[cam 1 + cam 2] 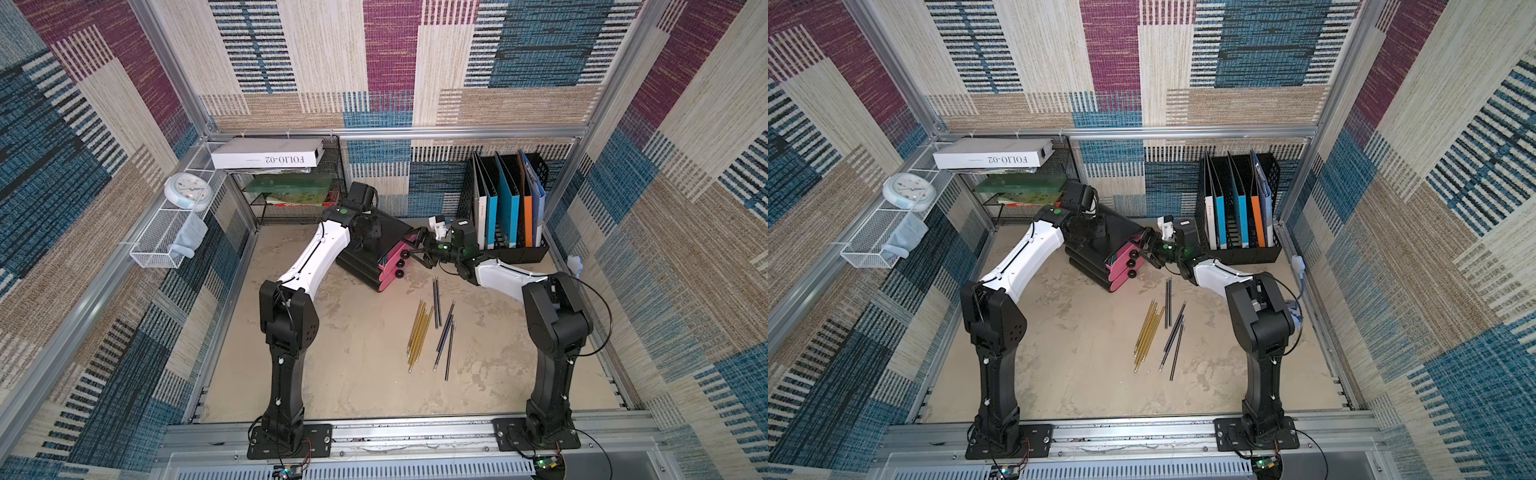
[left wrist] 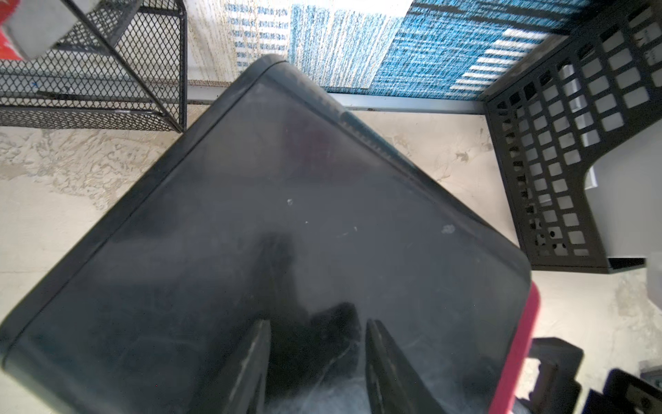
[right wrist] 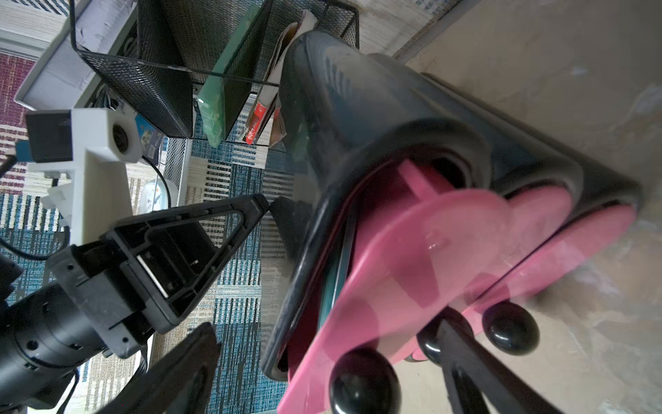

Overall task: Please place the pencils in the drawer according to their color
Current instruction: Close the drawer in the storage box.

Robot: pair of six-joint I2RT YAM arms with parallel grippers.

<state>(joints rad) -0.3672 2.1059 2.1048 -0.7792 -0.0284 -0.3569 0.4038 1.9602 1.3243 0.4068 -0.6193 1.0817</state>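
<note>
Rests the left pincer (image 2: 318, 322) on the black top of the drawer unit (image 2: 286, 200), fingers part-spread and nothing between them. Holds the right pincer (image 3: 322, 331) spread wide at the front of the same unit, a finger on either side of the black knob (image 3: 365, 383) of the top drawer (image 3: 412, 251), gripping nothing. Shows that pink drawer pulled a little way out, with the two below it pushed in; something teal in the gap, too hidden to name. Finds the yellow-gold pencils (image 1: 419, 332) out on the counter (image 1: 353, 386), bunched side by side, near the unit's front and apart from both pincers. Finds the dark pencils (image 1: 436, 303) just beside them, loosely scattered, some crossing. Farther back, against the wall: a black file holder (image 1: 515, 253) with upright folders (image 1: 509, 208), and a mesh rack (image 1: 286, 219) of books (image 1: 299, 195).
</note>
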